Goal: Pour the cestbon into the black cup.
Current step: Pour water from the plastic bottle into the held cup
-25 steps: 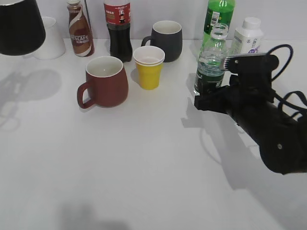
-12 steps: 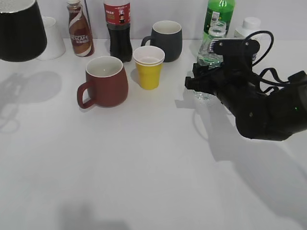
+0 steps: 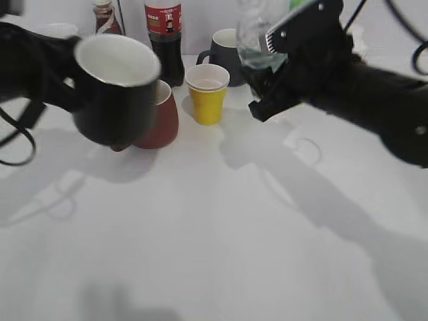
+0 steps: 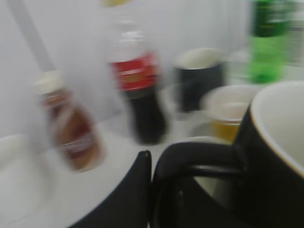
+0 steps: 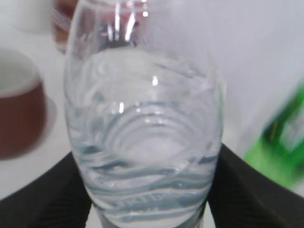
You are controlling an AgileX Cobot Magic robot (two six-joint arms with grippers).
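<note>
The black cup (image 3: 114,90), glossy with a white inside, hangs in the air at the left of the exterior view, in front of the brown mug. My left gripper (image 3: 63,80) is shut on its loop handle (image 4: 199,156). The cestbon (image 3: 257,37) is a clear ribbed bottle with water in it, lifted above the table at the upper right. My right gripper (image 3: 267,80) is shut on its body. The bottle fills the right wrist view (image 5: 142,118), with a black finger on each side. The bottle's top is cut off by the exterior view's edge.
A brown mug (image 3: 160,117), stacked yellow and white cups (image 3: 207,93), a dark grey mug (image 3: 224,47), a cola bottle (image 3: 165,40) and a Nescafe bottle (image 3: 105,17) stand at the back. A bright green bottle (image 5: 285,147) stands behind the cestbon.
My left gripper has carried the black cup down and right, toward the middle. My right gripper has lifted the cestbon off the table and moved it up and left.
</note>
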